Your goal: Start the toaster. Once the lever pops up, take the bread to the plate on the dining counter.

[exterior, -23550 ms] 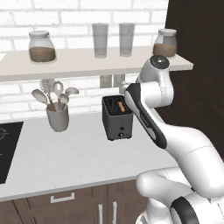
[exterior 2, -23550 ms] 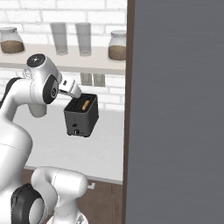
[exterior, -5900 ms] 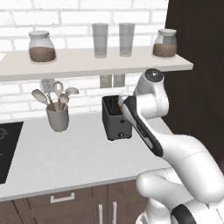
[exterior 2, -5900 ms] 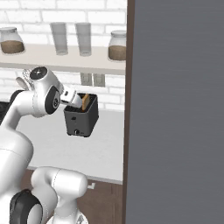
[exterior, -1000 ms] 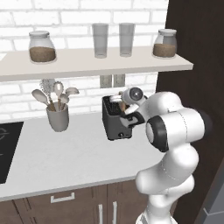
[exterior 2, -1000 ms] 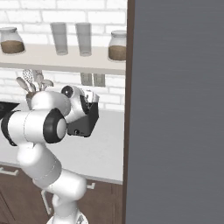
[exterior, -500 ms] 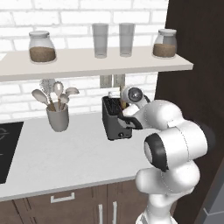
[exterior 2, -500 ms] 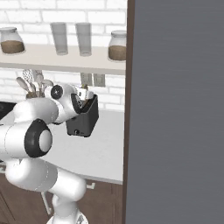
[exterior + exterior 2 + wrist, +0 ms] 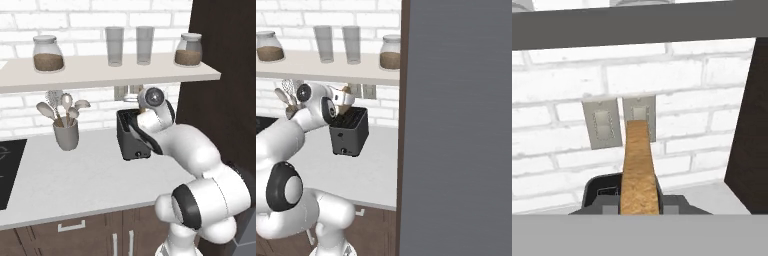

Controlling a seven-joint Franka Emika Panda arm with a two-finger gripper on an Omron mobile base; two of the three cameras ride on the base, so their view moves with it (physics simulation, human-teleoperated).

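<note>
The white arm [image 9: 190,150] is bending up from the lower right and reaching over the dark grey toaster [image 9: 131,136], covering its right side. The toaster is sitting on the white worktop [image 9: 75,180], well right of the grey utensil crock [image 9: 66,134]. Two jars and two glasses are standing on the shelf [image 9: 100,72].

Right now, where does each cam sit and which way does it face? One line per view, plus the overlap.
Left base view: behind the arm to its left, facing the brick wall, shelf and counter; the white arm rises from lower right across the toaster.
Right base view: behind the arm to its right, same wall; arm at lower left, a dark panel covering the right half.
Hand view: on the hand, looking along the bread toward the wall outlets, toaster below.
Shared: all three show the toaster; both base views show the crock, shelf jars and glasses.
</note>
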